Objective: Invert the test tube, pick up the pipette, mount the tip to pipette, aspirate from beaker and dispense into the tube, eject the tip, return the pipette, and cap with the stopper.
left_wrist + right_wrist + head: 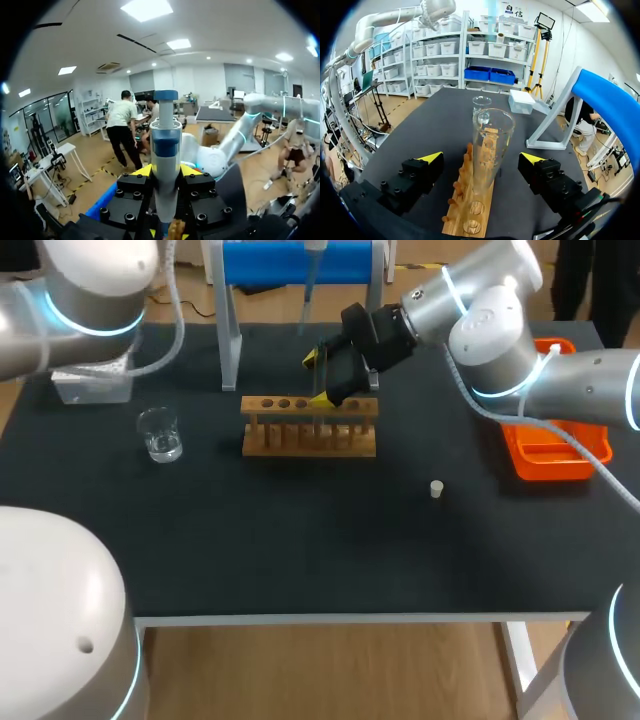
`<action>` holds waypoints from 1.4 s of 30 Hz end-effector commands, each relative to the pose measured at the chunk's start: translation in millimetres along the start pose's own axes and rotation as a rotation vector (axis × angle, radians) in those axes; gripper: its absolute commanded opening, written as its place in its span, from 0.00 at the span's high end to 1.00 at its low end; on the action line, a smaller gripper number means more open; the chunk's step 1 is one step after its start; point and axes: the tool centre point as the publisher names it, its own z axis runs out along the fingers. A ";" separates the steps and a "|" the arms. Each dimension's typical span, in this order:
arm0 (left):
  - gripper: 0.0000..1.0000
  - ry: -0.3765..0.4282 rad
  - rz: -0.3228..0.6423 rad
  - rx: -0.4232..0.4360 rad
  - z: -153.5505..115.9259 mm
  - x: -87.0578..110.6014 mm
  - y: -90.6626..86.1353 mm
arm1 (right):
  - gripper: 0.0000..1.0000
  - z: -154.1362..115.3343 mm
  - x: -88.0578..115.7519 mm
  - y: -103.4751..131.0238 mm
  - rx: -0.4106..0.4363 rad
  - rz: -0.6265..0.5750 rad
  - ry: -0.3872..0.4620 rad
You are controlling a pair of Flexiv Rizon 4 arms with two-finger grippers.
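Pipetting step, it seems: upper centre, your right jaws straddle the tube (487,150), apart; next, close squarely. Left jaws clamp the pipette (165,135).

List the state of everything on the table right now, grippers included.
test tube: upright in the wooden rack, no stopper on it.
stopper: loose on the table, apart from the rack.
pipette: upright in the left gripper, near the blue stand.
beaker: upright, seemingly holding a little clear liquid.
right gripper: open, astride the tube, not touching it.
left gripper: clamped on the pipette.
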 end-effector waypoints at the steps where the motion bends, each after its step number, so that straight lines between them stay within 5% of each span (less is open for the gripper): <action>1: 1.00 -0.028 -0.014 0.029 -31.2 21.7 19.6 | 0.00 0.1 -0.3 0.1 0.002 0.001 0.000; 16: 1.00 0.040 -0.025 0.188 -20.2 86.9 111.7 | 0.00 0.1 -0.3 0.1 0.002 0.001 0.000; 24: 1.00 0.065 0.012 0.218 -9.1 100.9 125.4 | 0.00 0.1 -0.3 0.1 0.002 0.001 0.000; 42: 1.00 0.062 0.006 0.182 2.8 125.0 123.7 | 0.00 0.1 -0.3 0.1 0.002 0.001 0.000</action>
